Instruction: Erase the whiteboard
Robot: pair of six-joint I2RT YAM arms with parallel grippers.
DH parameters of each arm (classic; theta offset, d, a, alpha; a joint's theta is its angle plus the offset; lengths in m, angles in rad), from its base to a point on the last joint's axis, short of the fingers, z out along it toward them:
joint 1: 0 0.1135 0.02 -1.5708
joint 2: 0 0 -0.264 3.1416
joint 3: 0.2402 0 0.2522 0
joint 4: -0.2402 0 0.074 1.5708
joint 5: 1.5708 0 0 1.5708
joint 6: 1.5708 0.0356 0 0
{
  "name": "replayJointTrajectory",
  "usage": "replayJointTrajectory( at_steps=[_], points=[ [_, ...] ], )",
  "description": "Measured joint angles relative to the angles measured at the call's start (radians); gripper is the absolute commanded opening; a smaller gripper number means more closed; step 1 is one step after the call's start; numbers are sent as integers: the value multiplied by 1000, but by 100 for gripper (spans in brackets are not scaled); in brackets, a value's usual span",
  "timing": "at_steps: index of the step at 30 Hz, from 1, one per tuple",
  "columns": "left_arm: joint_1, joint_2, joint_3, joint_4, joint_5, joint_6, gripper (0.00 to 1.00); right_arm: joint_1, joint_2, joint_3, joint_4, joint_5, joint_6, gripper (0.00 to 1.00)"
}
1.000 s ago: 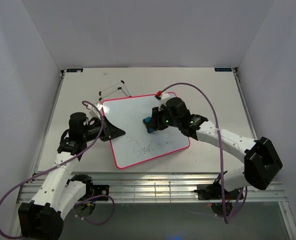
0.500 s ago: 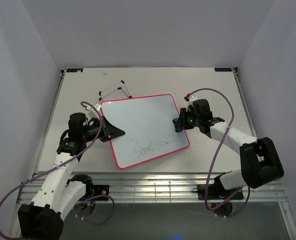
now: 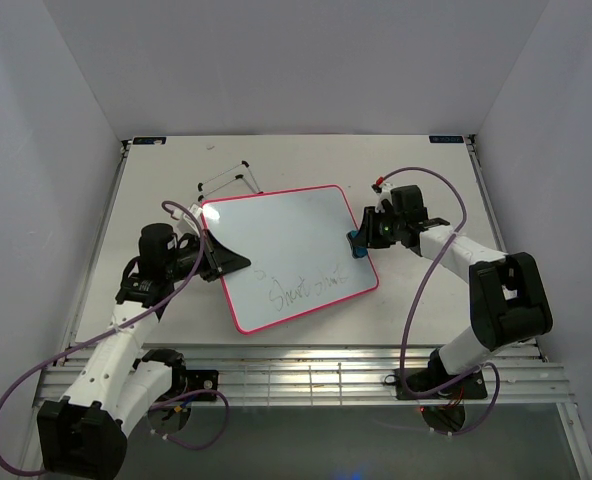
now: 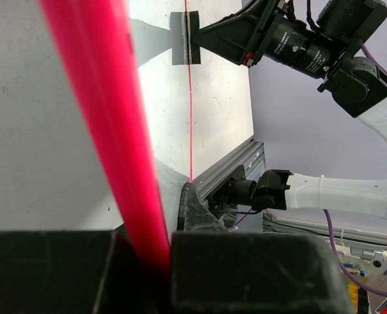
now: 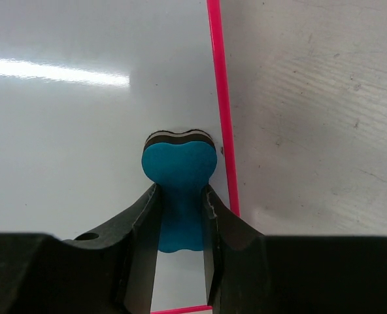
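The whiteboard (image 3: 286,240), white with a thin pink-red frame, lies tilted mid-table with dark handwriting (image 3: 301,289) near its front edge. My left gripper (image 3: 219,260) is shut on the board's left edge; in the left wrist view the pink frame (image 4: 108,131) runs down between the jaws. My right gripper (image 3: 357,243) is shut on the blue bone-shaped eraser (image 5: 179,171), which rests on the board just inside its right frame (image 5: 221,104).
A small black-and-white wire stand (image 3: 231,180) lies behind the board at the back left. The table's metal rail (image 3: 306,375) runs along the near edge. White walls close in on three sides.
My right gripper swept the eraser from the board's middle to its right edge. The board has turned slightly. The left gripper has kept its hold.
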Motion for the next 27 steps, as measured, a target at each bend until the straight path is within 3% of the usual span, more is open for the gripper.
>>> replayJointTrajectory(
  at_steps=[21,24,27],
  points=[
    [-15,7,0,34,4,35,0,-101,40,24,-76,23,-67,8],
    [-15,6,0,33,6,34,0,-56,38,36,-84,85,-74,8],
    [-9,-1,2,29,0,33,0,36,34,68,-103,241,-71,8]
  ],
)
